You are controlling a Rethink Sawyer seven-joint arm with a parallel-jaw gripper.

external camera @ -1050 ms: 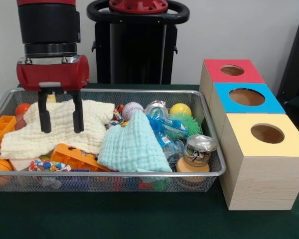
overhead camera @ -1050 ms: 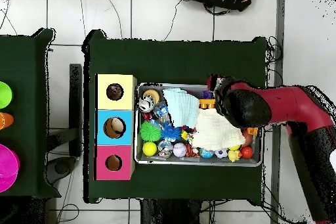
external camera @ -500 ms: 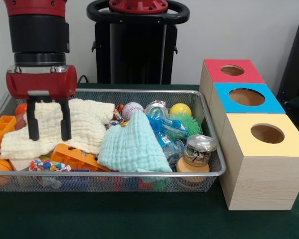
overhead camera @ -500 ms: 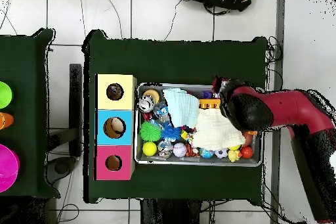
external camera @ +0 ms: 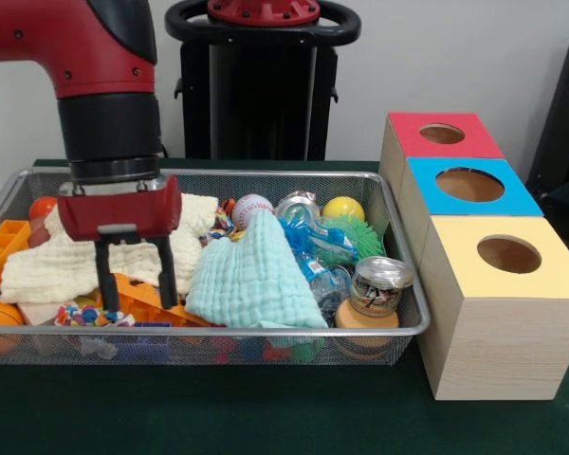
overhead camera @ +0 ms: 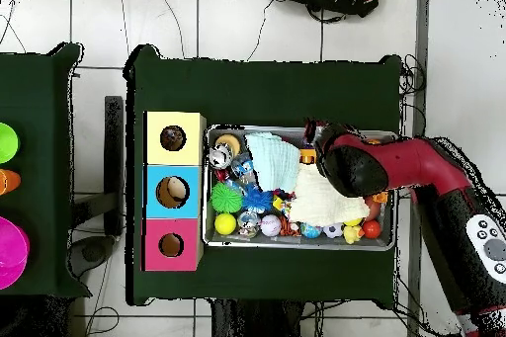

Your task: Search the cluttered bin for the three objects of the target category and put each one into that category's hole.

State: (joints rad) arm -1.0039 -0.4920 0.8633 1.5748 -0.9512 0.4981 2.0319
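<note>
The gripper is held open and empty, its two fingers straddling the orange plastic block at the near side of the wire bin. The block is judged light, rigid and smooth, best taken across its narrow sides. Farther back, a cream cloth and balls are seen.
</note>
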